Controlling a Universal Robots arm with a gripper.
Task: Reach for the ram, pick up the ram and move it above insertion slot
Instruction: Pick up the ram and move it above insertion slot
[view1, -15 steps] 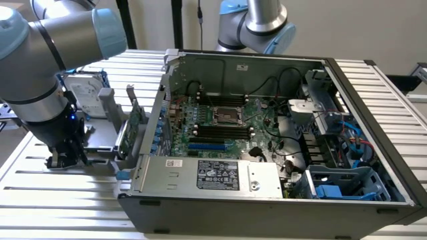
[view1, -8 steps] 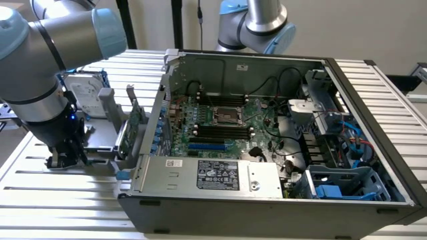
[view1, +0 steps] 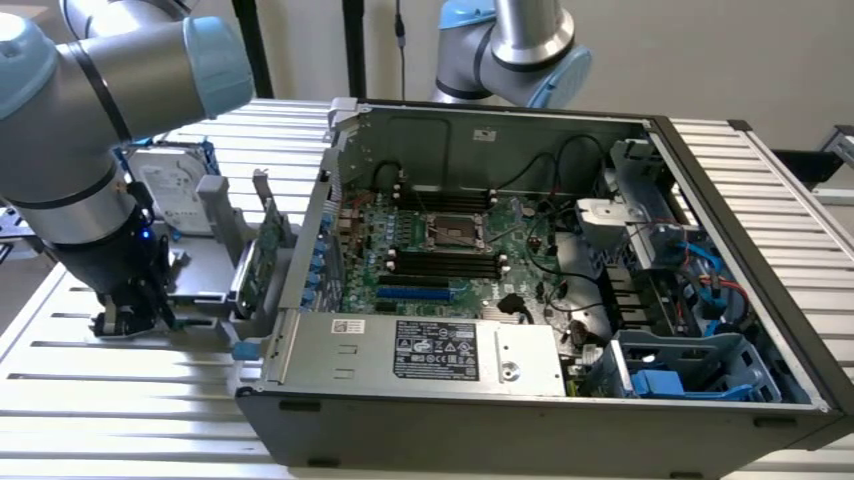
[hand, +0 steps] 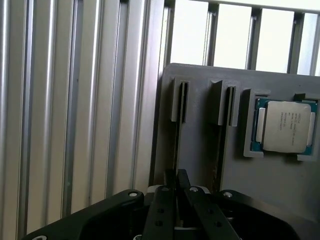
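Gripper (hand: 177, 176) nearest, jaws drawn almost together, apparently pinching the top edge of the ram (hand: 176, 147). The ram stands edge-on in a groove of the grey holder (hand: 200, 145), outside the computer case (view1: 534, 380). Judged light, stiff, brittle: hold the bare board mid-length, keep off chips and contacts.

We're in a robotics lab, at a PC-assembly test bench. Two industrial arms: one up close (view1: 120, 60), a second (view1: 527, 45) behind the machine. The bench is a slatted aluminium-profile table (view1: 120, 400), not office furniture. On it sits an opened desktop case (view1: 534, 420), motherboard (view1: 514, 225) exposed. Beside it we see a grey parts fixture (hand: 200, 140) with slots and a pocket holding a loose CPU (hand: 286, 125), plus a bare hard drive (view1: 167, 180) standing upright.
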